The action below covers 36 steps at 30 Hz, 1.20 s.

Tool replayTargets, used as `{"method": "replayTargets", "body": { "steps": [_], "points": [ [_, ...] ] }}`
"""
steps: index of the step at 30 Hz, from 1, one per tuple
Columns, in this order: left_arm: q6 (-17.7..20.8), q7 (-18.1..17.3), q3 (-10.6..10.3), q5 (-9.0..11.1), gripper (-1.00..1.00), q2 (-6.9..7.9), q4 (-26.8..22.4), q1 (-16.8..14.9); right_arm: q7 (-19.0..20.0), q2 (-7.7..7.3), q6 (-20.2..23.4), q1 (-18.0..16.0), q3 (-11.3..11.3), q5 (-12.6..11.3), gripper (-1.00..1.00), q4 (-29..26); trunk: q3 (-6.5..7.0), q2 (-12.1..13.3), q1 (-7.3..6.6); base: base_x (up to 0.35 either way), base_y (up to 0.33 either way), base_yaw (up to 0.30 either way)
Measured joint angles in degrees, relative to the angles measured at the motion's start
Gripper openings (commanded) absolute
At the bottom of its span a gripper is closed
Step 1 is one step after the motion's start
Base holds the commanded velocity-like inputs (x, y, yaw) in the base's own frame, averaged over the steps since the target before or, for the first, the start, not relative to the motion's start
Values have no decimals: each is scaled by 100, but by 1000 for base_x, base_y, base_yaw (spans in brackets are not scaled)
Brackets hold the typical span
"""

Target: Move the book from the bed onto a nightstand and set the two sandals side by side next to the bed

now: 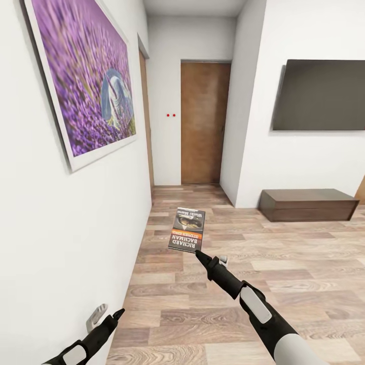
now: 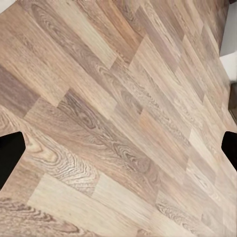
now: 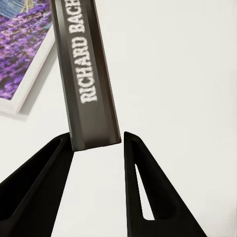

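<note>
R claw (image 3: pixel 96 148) pinches book (image 3: pixel 86 74) by spine edge.

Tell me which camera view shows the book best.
The head view: the book appears whole, cover facing the camera with its orange band and "RICHARD BACHMAN" readable, held at one corner by the right tool. The right wrist view gives just its spine edge-on. The left wrist view looks at the wood floor.

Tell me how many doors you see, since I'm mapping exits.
1: a brown wooden door closed at the end of the hallway, straight ahead. A brown frame edge on the hallway's left wall may be another, mostly hidden.
</note>
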Motion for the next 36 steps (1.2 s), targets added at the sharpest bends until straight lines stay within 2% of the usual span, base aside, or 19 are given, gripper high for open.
{"method": "replayTargets", "body": {
  "steps": [36],
  "points": [
    [0,1,0,-3,100,0,0,0,0,-1,2,0,0,-12,-100,0,0,0,0,107,0,0]
  ]
}}
